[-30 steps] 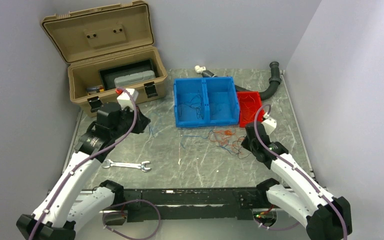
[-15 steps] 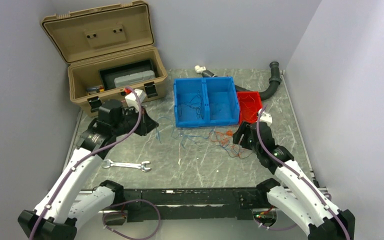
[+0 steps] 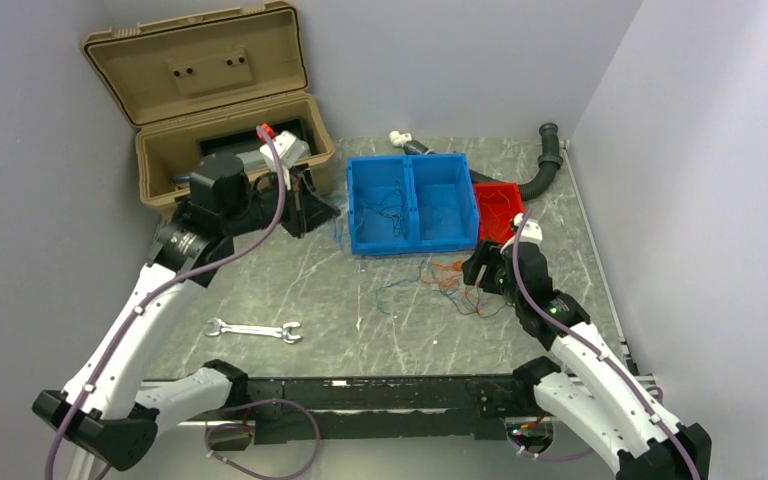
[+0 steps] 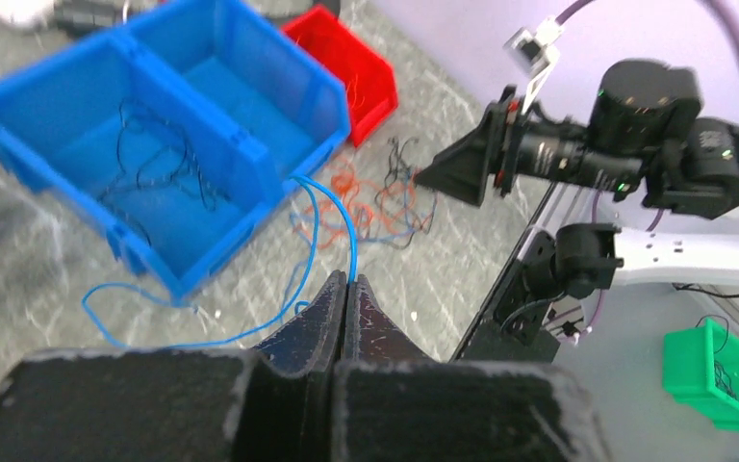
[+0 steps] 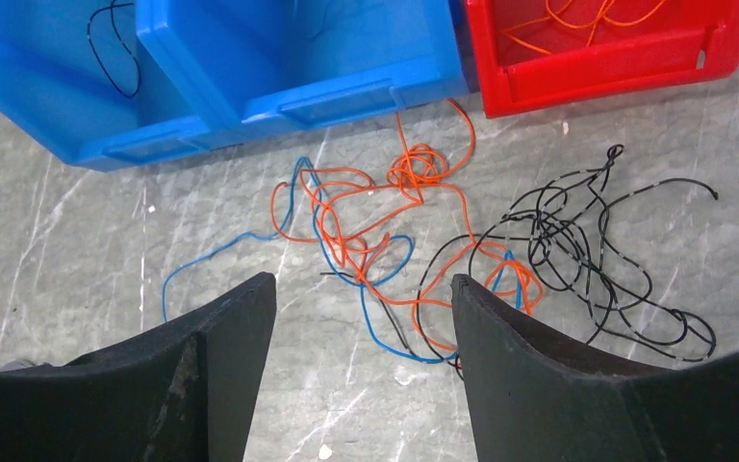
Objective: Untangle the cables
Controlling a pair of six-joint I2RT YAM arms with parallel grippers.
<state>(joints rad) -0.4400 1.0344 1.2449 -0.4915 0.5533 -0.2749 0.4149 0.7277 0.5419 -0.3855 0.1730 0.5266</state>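
The left pincer (image 4: 346,289) gripped one blue wire (image 4: 316,236) high, likely to draw it clear; the right pincer (image 5: 361,284) hung wide above the tangle (image 5: 414,173).

We see the cables (image 5: 423,241) on the grey table (image 3: 380,330), just ahead of the right gripper (image 5: 361,289)'s wide jaws. A blue box (image 5: 250,87) and a red box (image 5: 616,58) sit further ahead. A wrench (image 3: 254,329) lies far off to their left.
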